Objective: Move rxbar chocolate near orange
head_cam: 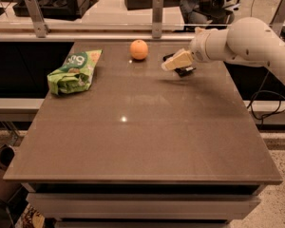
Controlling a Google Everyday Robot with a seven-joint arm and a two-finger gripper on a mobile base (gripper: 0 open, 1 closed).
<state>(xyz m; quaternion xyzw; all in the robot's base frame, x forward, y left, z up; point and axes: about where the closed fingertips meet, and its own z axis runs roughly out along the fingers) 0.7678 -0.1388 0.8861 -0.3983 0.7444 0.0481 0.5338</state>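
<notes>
arm: my arm (pixel 247 42) reaches in from the right, sloping down-left over the table's (pixel 133 141) far right part | gripper (pixel 177 63): open above the rxbar chocolate (pixel 185 71), low over the table, right of the orange (pixel 138 49), near but apart | bar: mostly hidden; dark ends show far-left and near-right, so the long axis looks diagonal

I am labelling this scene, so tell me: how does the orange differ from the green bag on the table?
The orange is round and smooth; the green bag is flattish, crumpled, with white lettering. The orange is smaller than the bag. The orange lies near the far edge's middle, the bag further left in the picture. Both rest on the table, untouched; the gripper hangs right of the orange, open above a dark bar.
</notes>
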